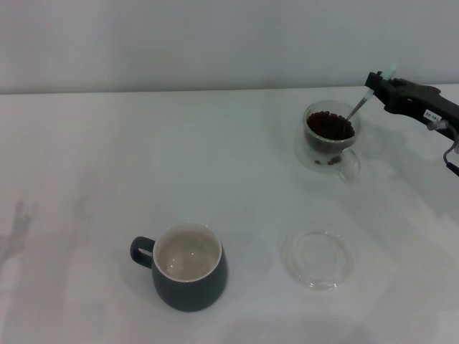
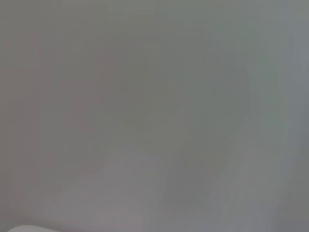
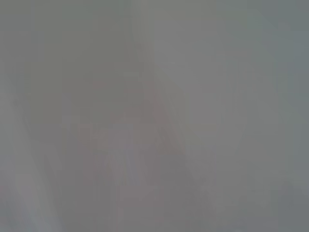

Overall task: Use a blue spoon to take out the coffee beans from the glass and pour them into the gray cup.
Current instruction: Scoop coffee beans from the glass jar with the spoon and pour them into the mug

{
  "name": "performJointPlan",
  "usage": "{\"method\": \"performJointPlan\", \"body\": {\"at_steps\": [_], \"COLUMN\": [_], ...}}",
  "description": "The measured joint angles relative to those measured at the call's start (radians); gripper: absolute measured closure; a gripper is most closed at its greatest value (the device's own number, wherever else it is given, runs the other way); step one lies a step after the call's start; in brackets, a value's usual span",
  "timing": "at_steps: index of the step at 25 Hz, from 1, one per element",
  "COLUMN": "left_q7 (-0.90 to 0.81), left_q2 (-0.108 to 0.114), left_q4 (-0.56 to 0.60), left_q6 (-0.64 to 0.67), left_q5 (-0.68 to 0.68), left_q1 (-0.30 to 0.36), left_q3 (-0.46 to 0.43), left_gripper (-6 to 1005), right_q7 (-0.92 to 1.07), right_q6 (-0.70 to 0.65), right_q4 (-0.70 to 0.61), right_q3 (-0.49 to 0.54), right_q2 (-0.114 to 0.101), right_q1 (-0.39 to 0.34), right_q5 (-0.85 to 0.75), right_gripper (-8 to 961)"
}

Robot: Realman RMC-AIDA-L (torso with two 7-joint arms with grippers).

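Observation:
The glass (image 1: 331,137) stands at the back right of the white table, filled with coffee beans (image 1: 330,125). My right gripper (image 1: 379,83) comes in from the right edge and is shut on the blue spoon (image 1: 359,107); its pale handle tip sticks out above the fingers and its metal neck slants down into the beans. The gray cup (image 1: 188,266) stands at the front centre-left, handle to the left, with nothing visible inside. My left gripper is out of view. Both wrist views show only a blank grey blur.
A flat clear glass saucer (image 1: 318,258) lies on the table (image 1: 86,158) to the right of the gray cup, in front of the glass. A pale wall runs along the table's back edge.

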Motion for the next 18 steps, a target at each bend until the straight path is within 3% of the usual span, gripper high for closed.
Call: {"method": "performJointPlan", "body": {"at_steps": [18], "left_q7": [0.002], "left_q2": [0.000], "left_q4": [-0.012], "left_q6": [0.005], "left_q5": [-0.033], "left_q1": [-0.001], "left_q3": [0.000], "left_gripper": [290], "right_q7": [0.332], "right_q6": [0.031], "right_q4": [0.079], "right_q3": [0.009], "right_q2": [-0.002], "right_q1": [-0.004], "right_q5": [0.100], "right_gripper": [801]}}
